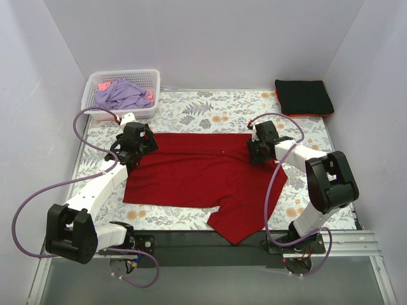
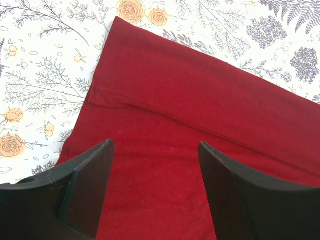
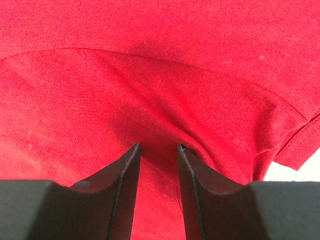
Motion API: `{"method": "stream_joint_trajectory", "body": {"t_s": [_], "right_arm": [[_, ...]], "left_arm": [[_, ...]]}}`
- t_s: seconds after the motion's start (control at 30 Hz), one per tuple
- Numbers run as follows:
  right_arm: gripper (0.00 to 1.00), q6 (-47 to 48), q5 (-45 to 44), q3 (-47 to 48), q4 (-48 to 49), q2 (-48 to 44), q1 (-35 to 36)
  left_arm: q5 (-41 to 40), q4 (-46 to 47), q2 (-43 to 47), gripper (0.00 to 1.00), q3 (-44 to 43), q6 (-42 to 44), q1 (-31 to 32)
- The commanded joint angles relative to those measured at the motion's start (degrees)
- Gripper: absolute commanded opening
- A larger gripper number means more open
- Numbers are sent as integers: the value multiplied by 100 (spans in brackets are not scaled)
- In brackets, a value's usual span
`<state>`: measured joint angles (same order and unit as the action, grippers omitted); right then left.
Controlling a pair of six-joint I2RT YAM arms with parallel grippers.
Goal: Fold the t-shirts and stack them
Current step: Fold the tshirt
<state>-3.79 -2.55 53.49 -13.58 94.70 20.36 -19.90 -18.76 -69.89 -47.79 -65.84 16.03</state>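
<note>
Our right fingers (image 3: 124, 200) are closing on the deep-red tee (image 1: 191, 175), left fingers (image 2: 86, 195) hang open over its corner, so we want right clamped before shifting the fabric with it alone.

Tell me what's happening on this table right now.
Two robot arms are working on a deep-red t-shirt spread out on the floral cloth. The left pincer hangs open over the shirt's far left corner, holding nothing. The right pincer is closing on bunched fabric at the far right edge. A folded black t-shirt lies at the far right corner, and a lavender t-shirt sits crumpled in the white basket.
</note>
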Motion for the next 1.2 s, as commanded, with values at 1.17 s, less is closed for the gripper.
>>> {"method": "stream_joint_trajectory", "body": {"t_s": [1.17], "right_arm": [[1, 537, -246, 2771, -768, 1349, -58]], "left_arm": [[30, 83, -60, 66, -55, 89, 14]]}}
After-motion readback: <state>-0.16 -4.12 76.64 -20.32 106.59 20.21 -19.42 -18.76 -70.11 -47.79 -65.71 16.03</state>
